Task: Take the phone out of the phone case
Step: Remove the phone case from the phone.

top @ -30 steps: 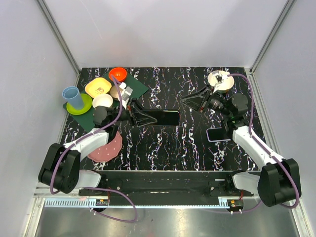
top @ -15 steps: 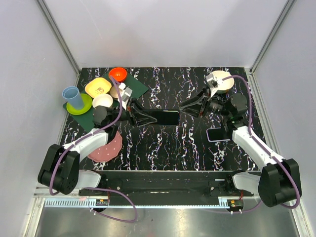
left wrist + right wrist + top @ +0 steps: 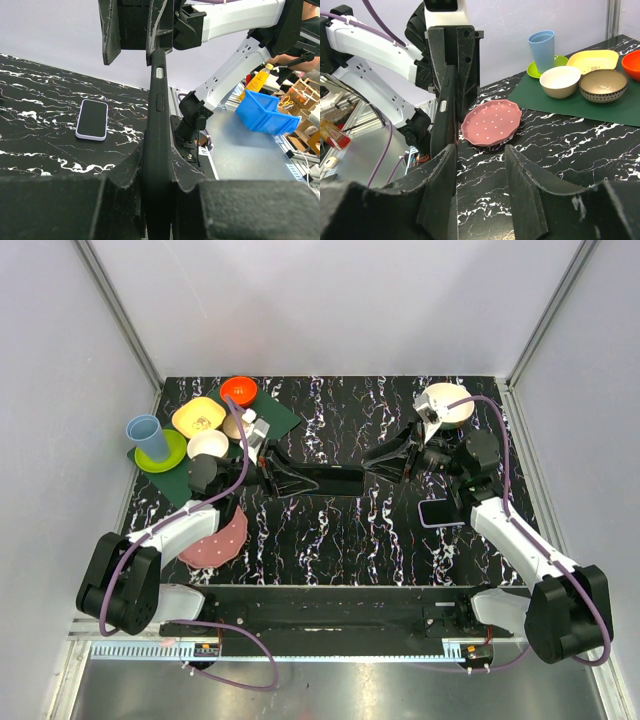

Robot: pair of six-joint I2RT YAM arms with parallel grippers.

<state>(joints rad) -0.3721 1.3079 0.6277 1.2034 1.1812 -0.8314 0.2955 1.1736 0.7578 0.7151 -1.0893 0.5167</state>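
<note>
The black phone case [image 3: 325,480] sits at the centre of the top view, turned up on its edge. The left hand [image 3: 285,478] grips its left end, fingers drawn narrow and clamped on it. At the case's right end is the right hand [image 3: 372,462], fingers parted about halfway. The case lines up with one finger rather than the gap, and contact cannot be told. A second phone [image 3: 443,512] in a pale case lies flat on the table [image 3: 330,540] at centre right. A pink plate [image 3: 215,540] sits lower left.
</note>
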